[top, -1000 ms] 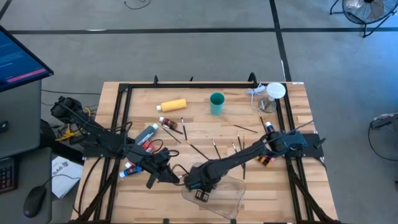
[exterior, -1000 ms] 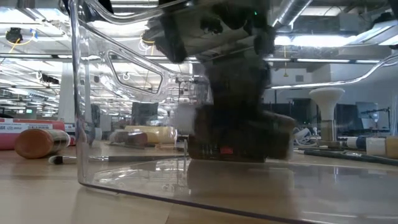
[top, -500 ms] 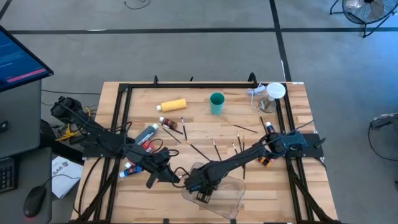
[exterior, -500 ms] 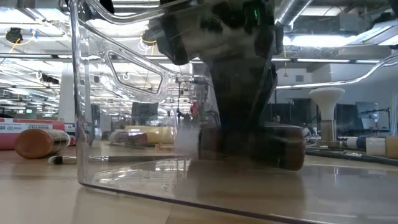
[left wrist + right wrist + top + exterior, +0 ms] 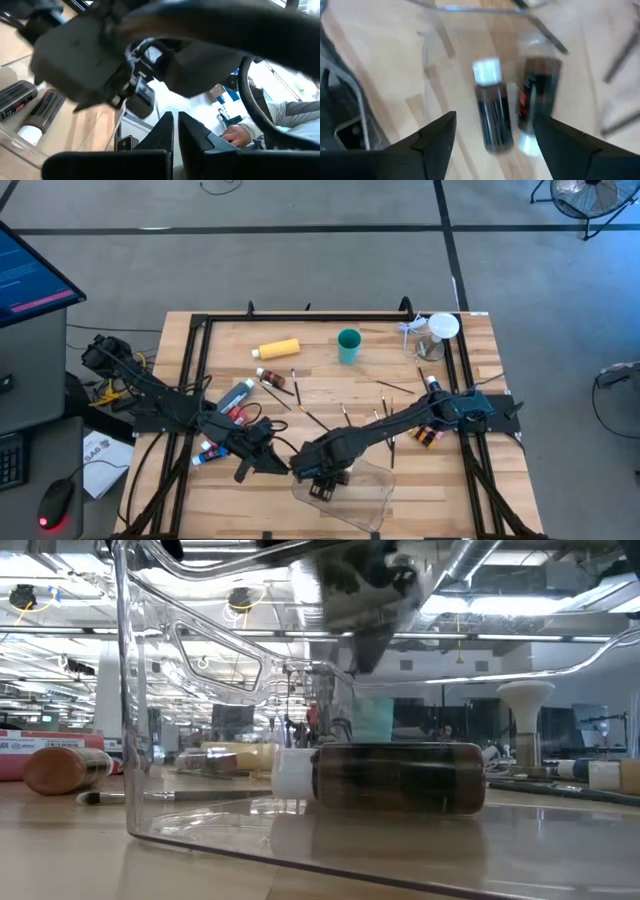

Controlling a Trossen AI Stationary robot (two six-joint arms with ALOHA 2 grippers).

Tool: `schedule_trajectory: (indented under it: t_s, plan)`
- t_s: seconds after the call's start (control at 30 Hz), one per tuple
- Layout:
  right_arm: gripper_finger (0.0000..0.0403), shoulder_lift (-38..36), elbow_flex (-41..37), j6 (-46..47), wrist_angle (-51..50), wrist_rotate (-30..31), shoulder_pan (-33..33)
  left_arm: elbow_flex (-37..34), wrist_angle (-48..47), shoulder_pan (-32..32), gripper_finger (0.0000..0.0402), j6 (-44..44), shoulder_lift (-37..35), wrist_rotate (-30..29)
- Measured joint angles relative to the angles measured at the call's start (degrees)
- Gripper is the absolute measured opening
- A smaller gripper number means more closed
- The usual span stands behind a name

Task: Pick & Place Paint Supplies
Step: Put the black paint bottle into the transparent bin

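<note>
The right gripper (image 5: 490, 145) was held open directly above a brown bottle (image 5: 493, 117) lying on its side in the tray (image 5: 375, 498) near the table's front edge (a second bottle (image 5: 536, 102) lay alongside, parallel). The left gripper (image 5: 172, 125) was shut, just beside the tray.

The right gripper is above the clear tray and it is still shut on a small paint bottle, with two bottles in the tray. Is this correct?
Not quite: the right gripper is open, not shut on a bottle. The right wrist view shows its fingers spread above two small paint bottles lying free in the clear tray. The rest is right.
</note>
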Motion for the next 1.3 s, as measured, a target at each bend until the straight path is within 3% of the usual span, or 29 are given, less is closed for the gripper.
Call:
schedule_trajectory:
  t_s: [0.2,0.43,0.5,0.63,0.83,1.3]
  plan:
    - [0.0199,-0.03,-1.9,0.87,-4.97,-2.93,3.73,0.0,0.13,-0.48,0.0001,0.0,0.0,0.2]
    - [0.0034,-0.03,-5.14,1.77,0.71,-3.39,5.94,0.0,0.22,-1.08,0.0001,0.33,0.0,0.14]
    - [0.0011,0.01,-5.99,2.24,0.7,-3.26,5.82,0.0,0.18,-1.07,0.0001,0.37,0.0,-0.07]
    - [0.0022,0.0,-8.22,4.13,2.46,-4.45,5.32,0.0,0.11,-1.03,0.0001,0.4,0.0,-0.52]
    - [0.0005,0.01,-11.09,4.13,7.39,-6.98,5.05,0.0,0.13,-1.05,0.0001,0.42,0.0,-0.53]
    - [0.0001,1.2,-11.76,7.58,12.45,-5.48,2.21,-0.01,0.02,-1.03,0.0001,0.42,0.01,-0.52]
